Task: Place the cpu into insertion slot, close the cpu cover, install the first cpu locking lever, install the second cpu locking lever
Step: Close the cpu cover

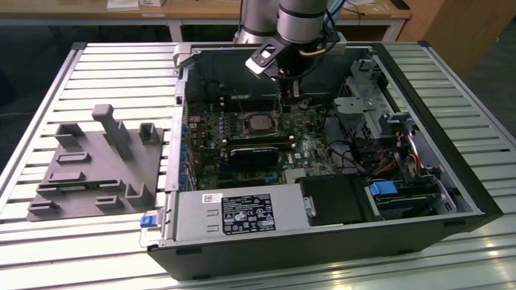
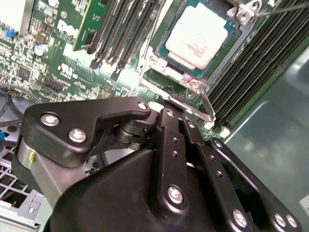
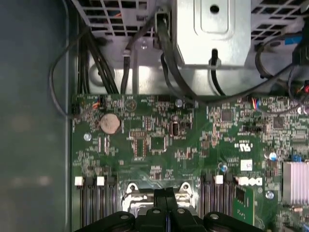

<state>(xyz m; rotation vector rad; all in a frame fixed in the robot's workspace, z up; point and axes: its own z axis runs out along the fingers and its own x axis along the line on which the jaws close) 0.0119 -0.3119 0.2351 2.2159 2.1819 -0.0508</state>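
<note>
The cpu (image 2: 198, 34), with its silvery top, lies in the insertion slot (image 1: 260, 124) on the green board. The cpu cover (image 2: 155, 62), a silver frame, lies flat around the chip. A thin metal lever (image 2: 206, 104) runs along the socket's edge closest to my fingers, and another rod (image 2: 285, 7) crosses the far corner. In the exterior view my gripper (image 1: 284, 81) hangs inside the case, just behind the socket. Its black fingers (image 2: 170, 128) are pressed together, shut on nothing, with the tips (image 3: 166, 195) just above the socket's silver edge (image 3: 131, 190).
A black fan block (image 1: 251, 158) sits in front of the socket, with long memory slots (image 2: 120, 29) beside it. The drive cage (image 1: 371, 103) and cables (image 1: 354, 157) fill the exterior view's right. A grey fixture (image 1: 96, 163) stands outside the case on the exterior view's left.
</note>
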